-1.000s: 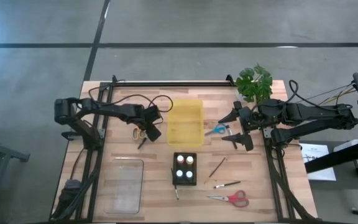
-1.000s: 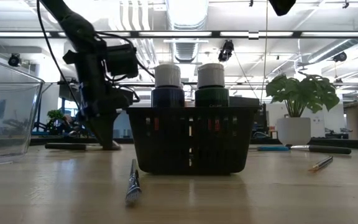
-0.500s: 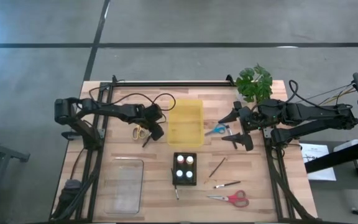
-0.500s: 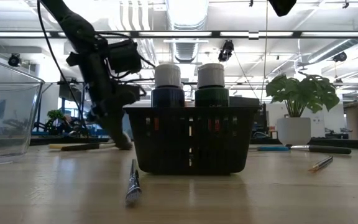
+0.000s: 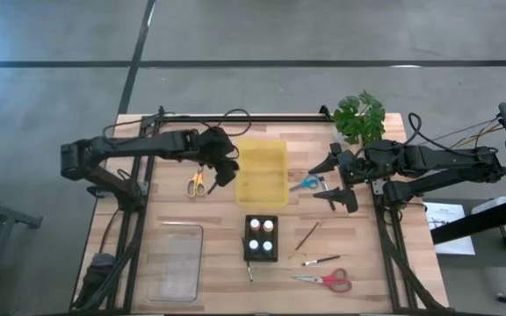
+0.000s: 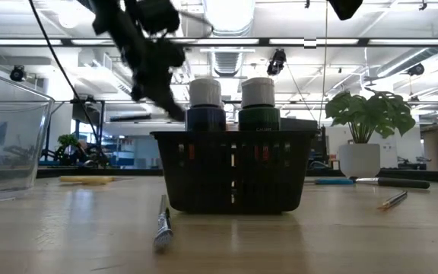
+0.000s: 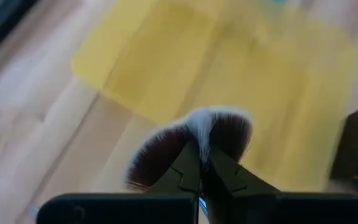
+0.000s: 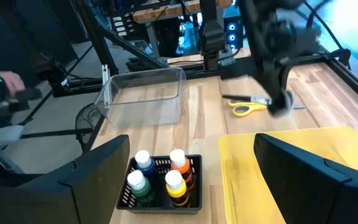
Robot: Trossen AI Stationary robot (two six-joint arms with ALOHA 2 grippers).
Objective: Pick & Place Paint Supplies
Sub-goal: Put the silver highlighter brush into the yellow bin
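Left gripper (image 5: 227,170) — arm stretched across the table, raised clear of the wood, at the left edge of the yellow bin (image 5: 263,172). Jaws clamped tight on the broad black-bristled brush (image 7: 191,144), bristles fanned out ahead of the fingers. Yellow scissors (image 5: 194,183) lie just left of it. Right gripper (image 5: 331,182) — parked right of the bin, jaws spread wide, holding nothing.
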